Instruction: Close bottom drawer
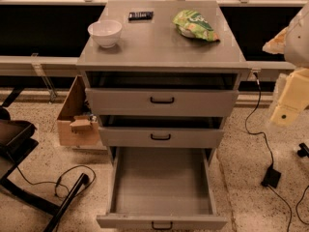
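The bottom drawer (162, 185) of the grey metal cabinet (161, 52) is pulled far out toward me. Its deep grey tray looks empty, and its front panel with a small black handle (161, 225) sits at the lower edge of the view. The two upper drawers (161, 102) stand slightly out from the cabinet. My gripper (288, 105), a cream-coloured part at the right edge, hangs well to the right of the cabinet at about upper-drawer height, apart from every drawer.
On the cabinet top are a white bowl (105, 33), a green snack bag (195, 25) and a small black object (140, 15). A cardboard box (75, 115) stands left of the cabinet. Black chair legs (43, 202) and cables (270, 175) lie on the floor.
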Available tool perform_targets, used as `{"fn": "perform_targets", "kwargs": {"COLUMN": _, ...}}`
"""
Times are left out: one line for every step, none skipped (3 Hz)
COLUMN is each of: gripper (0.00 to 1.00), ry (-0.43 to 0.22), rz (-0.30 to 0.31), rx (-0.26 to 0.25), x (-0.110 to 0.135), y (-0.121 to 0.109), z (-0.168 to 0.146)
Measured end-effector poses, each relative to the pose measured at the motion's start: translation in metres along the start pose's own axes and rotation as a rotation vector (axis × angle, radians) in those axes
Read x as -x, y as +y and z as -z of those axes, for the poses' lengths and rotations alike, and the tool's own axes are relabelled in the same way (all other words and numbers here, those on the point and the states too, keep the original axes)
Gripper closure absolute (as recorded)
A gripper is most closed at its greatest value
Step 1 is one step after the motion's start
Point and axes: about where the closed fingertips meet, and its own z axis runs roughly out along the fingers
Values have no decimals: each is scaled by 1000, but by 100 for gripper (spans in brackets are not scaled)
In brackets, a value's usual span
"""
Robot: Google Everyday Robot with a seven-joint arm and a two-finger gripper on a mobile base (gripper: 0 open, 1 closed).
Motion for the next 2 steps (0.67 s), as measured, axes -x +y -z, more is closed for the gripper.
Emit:
{"fn": "perform_targets", "kwargs": {"gripper": 0, "ry": 3, "rz": -1, "rx": 4, "x": 2, "y": 1, "z": -4}}
{"fn": "perform_targets", "kwargs": {"gripper": 0, "ry": 15, "rz": -7, "rx": 23, "x": 9, "y": 5, "z": -24}}
